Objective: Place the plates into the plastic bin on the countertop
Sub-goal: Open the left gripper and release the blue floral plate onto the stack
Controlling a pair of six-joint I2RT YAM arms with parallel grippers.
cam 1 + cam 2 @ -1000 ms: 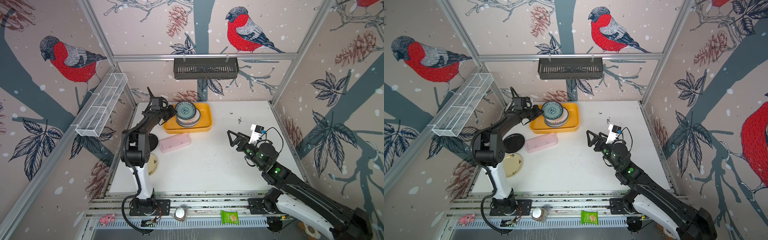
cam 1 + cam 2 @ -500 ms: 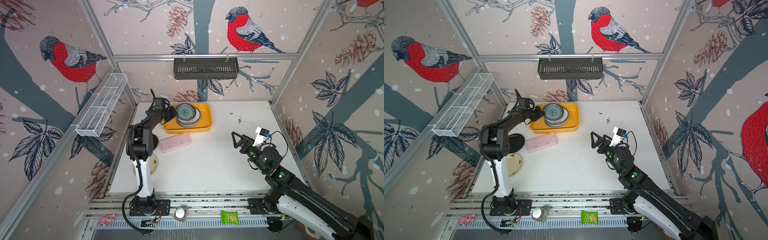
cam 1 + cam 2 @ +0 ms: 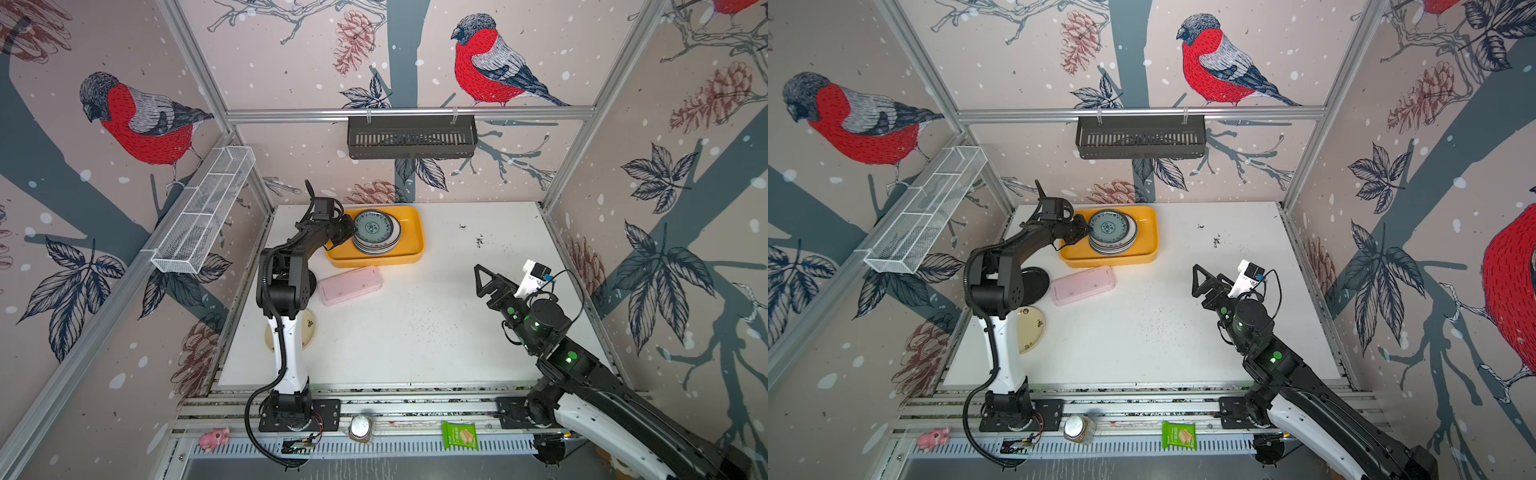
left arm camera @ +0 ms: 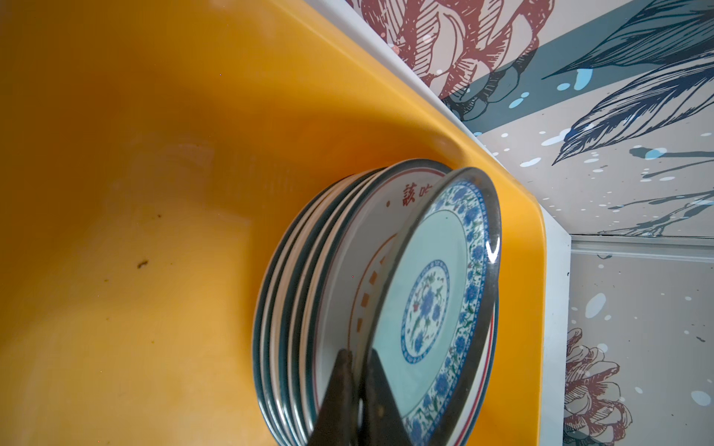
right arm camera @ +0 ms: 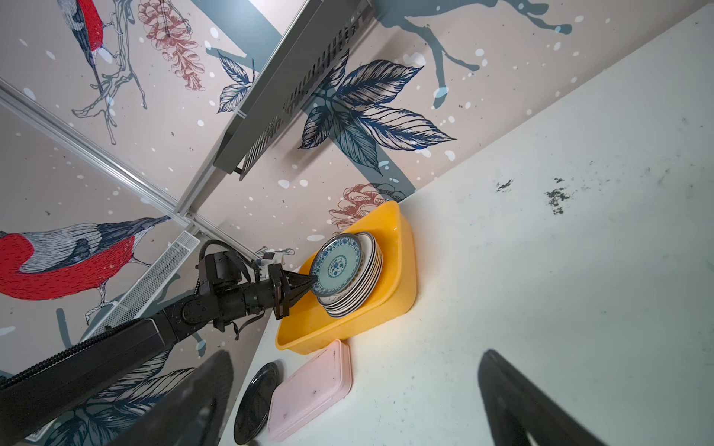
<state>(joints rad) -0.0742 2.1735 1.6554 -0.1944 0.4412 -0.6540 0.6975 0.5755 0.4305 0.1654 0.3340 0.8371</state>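
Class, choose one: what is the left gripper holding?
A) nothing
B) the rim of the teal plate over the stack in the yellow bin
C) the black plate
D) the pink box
B: the left gripper is pinched shut on the rim of the teal plate, which tilts above the stack in the plastic bin.

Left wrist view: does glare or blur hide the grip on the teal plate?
Left wrist view: one small glare streak on the teal plate rim, left gripper dark and soft-focused but readable; right wrist view: grip sharp, small.

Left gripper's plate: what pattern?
Teal plate: blue floral border and medallion, dark rim; left wrist view.
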